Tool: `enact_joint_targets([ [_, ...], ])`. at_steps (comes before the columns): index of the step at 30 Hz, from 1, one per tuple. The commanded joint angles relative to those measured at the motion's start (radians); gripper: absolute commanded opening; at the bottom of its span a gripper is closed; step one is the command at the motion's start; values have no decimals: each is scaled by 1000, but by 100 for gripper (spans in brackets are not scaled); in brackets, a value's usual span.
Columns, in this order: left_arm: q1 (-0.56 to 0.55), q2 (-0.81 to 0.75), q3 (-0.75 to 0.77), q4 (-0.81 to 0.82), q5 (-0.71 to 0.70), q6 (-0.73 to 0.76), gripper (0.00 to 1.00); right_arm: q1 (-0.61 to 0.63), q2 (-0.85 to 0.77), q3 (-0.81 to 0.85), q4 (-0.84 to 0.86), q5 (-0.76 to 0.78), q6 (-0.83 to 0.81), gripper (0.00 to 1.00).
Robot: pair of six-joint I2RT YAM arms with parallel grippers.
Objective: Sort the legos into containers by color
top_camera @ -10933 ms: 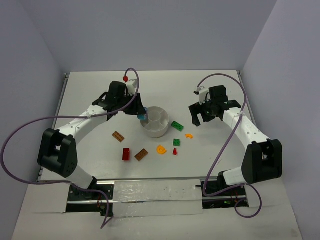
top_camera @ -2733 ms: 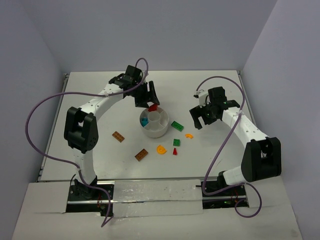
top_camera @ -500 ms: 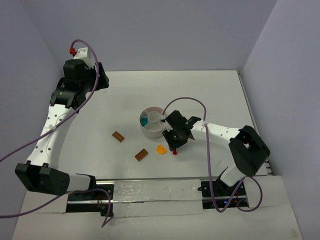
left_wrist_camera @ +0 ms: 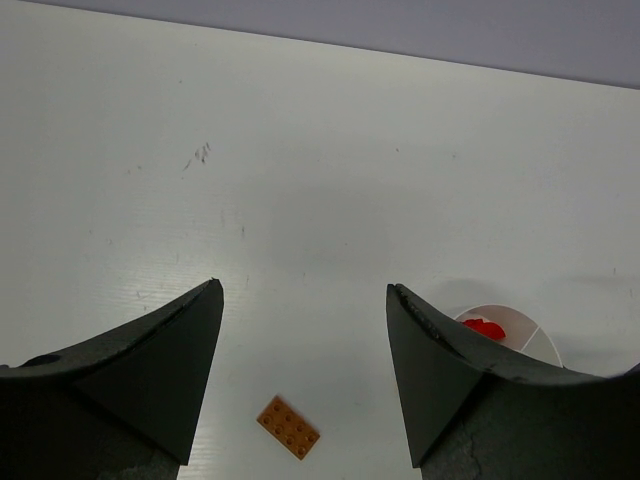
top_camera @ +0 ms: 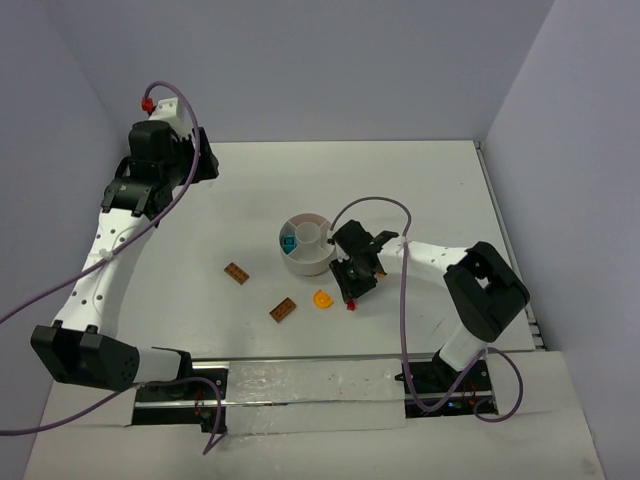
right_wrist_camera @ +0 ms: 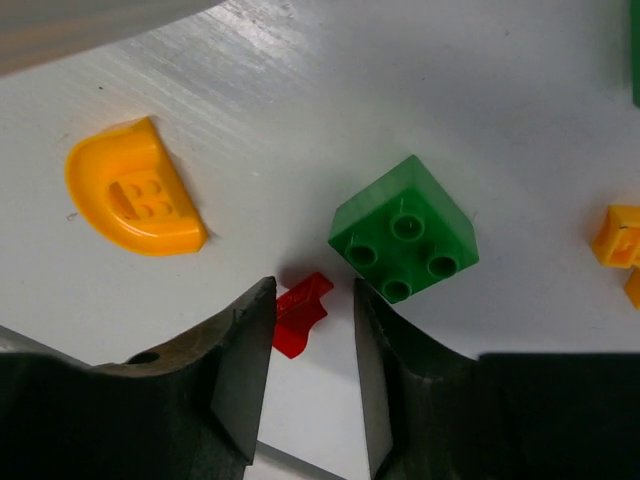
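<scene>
Hovering left arm: raised at the table's far left corner, well apart from the dish. The left gripper (left_wrist_camera: 303,290) looks down at bare table, its fingers spread with nothing between them.
Loose browns: two brown-orange plates (top_camera: 237,272) (top_camera: 283,310) lie unsorted left of and nearer than the dish.
Dish: the white dish (top_camera: 310,268) already has a teal piece (top_camera: 289,242) in one wedge and a red piece (left_wrist_camera: 485,327) in a wedge.
Step in hand: judged to be the pick of the small red lego (right_wrist_camera: 300,315).
Right arm: folded low just beside the dish's near side, wrist tipped down.
Right gripper (right_wrist_camera: 312,290): fingers straddle the red lego. One touches it and a sliver of table shows at the other, so it is not yet clamped.
Neighbours: a yellow-orange half-round (right_wrist_camera: 135,200) lies near on one side, and a green brick (right_wrist_camera: 405,243) just beside the other finger.
Next move: likely to finish the pinch without nudging the green brick, lift, and carry the lego to the red wedge.
</scene>
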Motion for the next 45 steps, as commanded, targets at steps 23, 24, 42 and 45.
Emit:
enact_joint_targets([
  [23, 1, 10, -20, 35, 84, 17, 79, -105, -312, -65, 1, -195, -67, 37],
  [24, 1, 10, -18, 32, 94, 28, 82, -104, -332, -68, 5, -217, -82, 41],
  [42, 3, -94, -129, 64, 146, 74, 99, 405, -228, -10, 25, -191, -239, 63],
  [45, 5, -107, -152, 53, 147, 74, 99, 460, -210, -26, 69, -160, -176, 65],
])
